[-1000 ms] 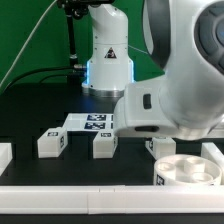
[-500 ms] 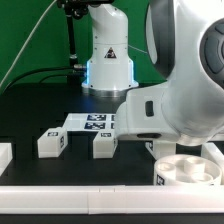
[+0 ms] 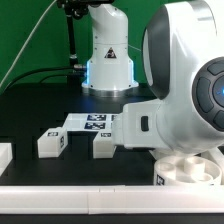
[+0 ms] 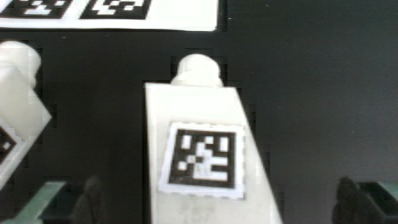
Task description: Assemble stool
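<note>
White plastic, matte and blocky, runs up the middle of the wrist view. One stool leg lies flat on the black counter, directly between the two dark fingers of the pincer. The jaws are spread wide. One finger stands on each side of the leg, and a strip of counter shows between each finger and the leg's flank, so nothing is clasped. The leg is a squared bar with a black-and-white square tag on its upper face. A rounded peg at its far end points away from the fingers, toward the marker board. A second leg lies just beside it, separated by a narrow gap of counter.

In the exterior view the arm looms at the exterior view's right. Its glossy, rounded white shells are bent low over the counter and hide the pincer and the straddled leg. The round seat, white with circular sockets, sits at the lower right of the frame, partly covered by the arm. Two legs show in the lower middle: a left-hand leg and a middle leg, both in front of the marker board. I cannot tell whether either of them is the second leg seen from the wrist. A plain white border block sits at the lower left edge.
</note>
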{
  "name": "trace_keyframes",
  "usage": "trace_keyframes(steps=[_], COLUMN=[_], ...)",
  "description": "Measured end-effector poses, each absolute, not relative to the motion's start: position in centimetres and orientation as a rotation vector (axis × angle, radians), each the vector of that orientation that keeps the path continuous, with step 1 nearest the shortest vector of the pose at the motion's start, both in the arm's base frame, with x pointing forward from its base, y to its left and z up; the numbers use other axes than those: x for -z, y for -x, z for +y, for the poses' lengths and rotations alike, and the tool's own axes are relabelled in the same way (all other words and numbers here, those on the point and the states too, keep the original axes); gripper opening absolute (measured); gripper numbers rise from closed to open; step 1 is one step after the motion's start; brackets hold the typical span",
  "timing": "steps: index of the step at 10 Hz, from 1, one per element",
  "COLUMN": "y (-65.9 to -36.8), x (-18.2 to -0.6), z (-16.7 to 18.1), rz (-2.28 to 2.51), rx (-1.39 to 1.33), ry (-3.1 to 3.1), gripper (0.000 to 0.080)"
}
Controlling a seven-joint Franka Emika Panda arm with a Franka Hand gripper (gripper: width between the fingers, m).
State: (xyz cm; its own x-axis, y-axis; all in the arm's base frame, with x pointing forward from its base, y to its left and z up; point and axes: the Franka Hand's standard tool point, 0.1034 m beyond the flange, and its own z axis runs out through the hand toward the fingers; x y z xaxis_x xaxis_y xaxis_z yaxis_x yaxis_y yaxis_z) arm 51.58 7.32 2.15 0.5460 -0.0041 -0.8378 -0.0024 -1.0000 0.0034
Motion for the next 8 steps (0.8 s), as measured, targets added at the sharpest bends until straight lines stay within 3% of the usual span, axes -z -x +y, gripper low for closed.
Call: trace_keyframes(steps=[2, 3, 4, 8], y=[-51.56, -51.56, -51.56, -51.56], x=[-2.14, -2.14, -2.15, -2.14], z=[7.34, 7.34, 7.35, 7.35], rz=[-0.005, -0.005, -0.005, -0.005], rx=[1.496, 1.496, 1.496, 1.496], ry=[-2.76, -2.76, -2.76, -2.76], gripper=[0.0619, 0.0442, 0.0321, 0.0321])
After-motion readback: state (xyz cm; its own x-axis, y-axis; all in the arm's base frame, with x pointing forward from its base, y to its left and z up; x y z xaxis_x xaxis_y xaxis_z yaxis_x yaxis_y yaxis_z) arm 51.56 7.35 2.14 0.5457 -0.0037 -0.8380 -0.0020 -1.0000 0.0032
